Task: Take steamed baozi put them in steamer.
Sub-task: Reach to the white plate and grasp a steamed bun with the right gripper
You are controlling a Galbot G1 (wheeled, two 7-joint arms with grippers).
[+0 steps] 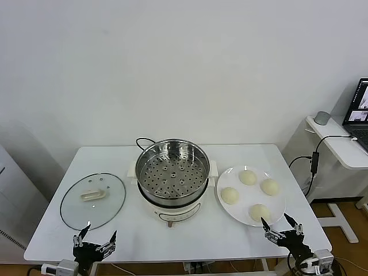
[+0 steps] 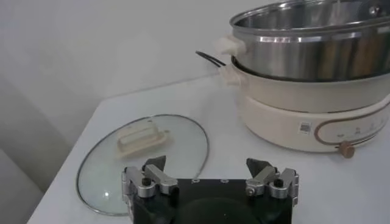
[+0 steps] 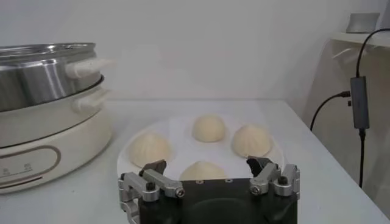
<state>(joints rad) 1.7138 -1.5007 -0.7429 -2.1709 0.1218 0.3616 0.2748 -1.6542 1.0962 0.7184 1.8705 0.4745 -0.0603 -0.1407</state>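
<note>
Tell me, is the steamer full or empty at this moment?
Empty. The steamer shows only its bare perforated floor, and all four baozi lie on the white plate beside it.

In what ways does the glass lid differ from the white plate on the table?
The glass lid is transparent, while the white plate is opaque. The lid carries only its own cream handle on top, whereas the plate holds four steamed baozi. The lid lies on the robot's left of the steamer, the plate on its right. Both are round and rest flat on the table.
</note>
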